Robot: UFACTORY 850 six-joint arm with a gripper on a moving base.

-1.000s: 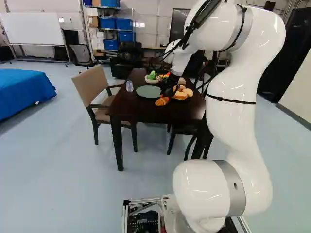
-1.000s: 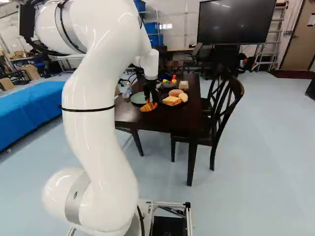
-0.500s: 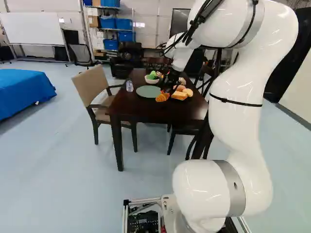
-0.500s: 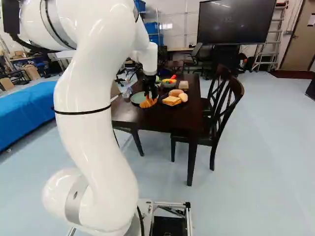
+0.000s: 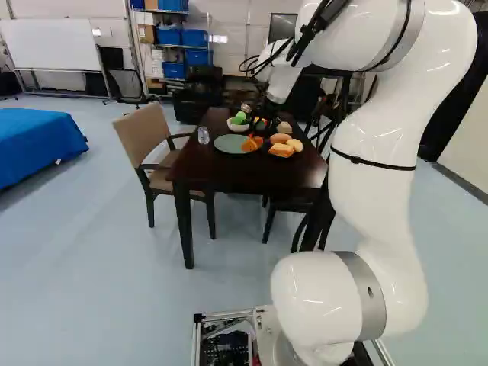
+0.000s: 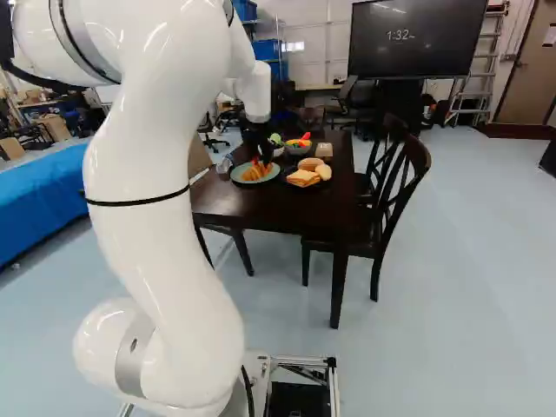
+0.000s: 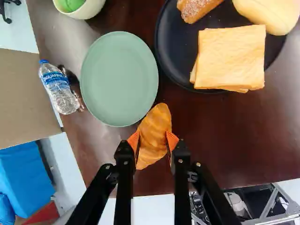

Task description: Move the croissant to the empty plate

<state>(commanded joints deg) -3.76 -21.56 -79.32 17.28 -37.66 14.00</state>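
Observation:
My gripper (image 6: 260, 162) hangs over the table with the croissant (image 6: 253, 174), which overlaps the green plate (image 6: 240, 177) in both base views. In the wrist view the gripper (image 7: 153, 141) has its orange pads pressed on both sides of the croissant (image 7: 155, 129). The croissant's far tip reaches the near rim of the green plate (image 7: 119, 79), which holds nothing. It hangs above that rim without touching it.
A black plate (image 7: 180, 70) with bread slices (image 7: 229, 56) and rolls lies beside the green plate. A water bottle (image 7: 59, 87) and a bowl (image 7: 86, 8) stand on its other sides. Chairs (image 5: 147, 137) flank the dark table (image 6: 287, 204).
The arm has lifted the gripped croissant higher, close to the green plate. The base and plates have stayed put.

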